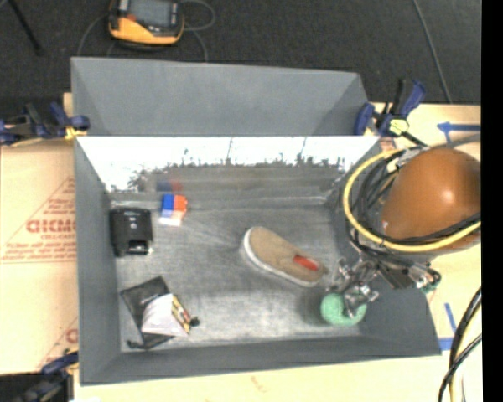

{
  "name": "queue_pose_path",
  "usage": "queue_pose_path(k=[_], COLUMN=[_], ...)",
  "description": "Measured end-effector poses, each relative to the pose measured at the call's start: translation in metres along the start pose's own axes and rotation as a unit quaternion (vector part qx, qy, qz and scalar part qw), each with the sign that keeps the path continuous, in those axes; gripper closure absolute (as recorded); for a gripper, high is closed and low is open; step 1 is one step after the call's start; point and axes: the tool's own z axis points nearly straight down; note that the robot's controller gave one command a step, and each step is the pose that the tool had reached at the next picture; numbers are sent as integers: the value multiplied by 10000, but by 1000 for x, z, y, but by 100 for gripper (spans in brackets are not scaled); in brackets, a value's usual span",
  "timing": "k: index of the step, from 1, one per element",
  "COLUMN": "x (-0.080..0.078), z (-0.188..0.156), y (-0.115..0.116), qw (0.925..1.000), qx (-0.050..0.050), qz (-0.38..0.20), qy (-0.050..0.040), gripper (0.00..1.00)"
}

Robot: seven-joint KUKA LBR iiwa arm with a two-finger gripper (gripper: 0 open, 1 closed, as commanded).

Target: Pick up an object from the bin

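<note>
Green ball (333, 309) lay near the front right corner of the grey bin (235, 346), with the gripper (355, 295) low at its right side. Whether the gripper was open or closed could not be told. Just to the left sat a tan slipper (277, 256) with a red patch. Well apart, towards the left wall, were a black device (131, 230), a small blue, white and red block (173, 208) and a crumpled black-and-white packet (158, 312).

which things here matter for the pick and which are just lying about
In play: gripper; small round green ball beside it, lower right of grey metal bin.
Lying about: tan fabric shoe; black plastic box; red-blue-white block; black-and-white packet.
</note>
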Motion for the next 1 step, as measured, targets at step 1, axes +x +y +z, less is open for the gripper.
queue_pose_path(k=[1], x=[-11], z=[-109], y=[-2], qw=[10000], qx=[6], qz=[-92], qy=[-3], gripper=[100])
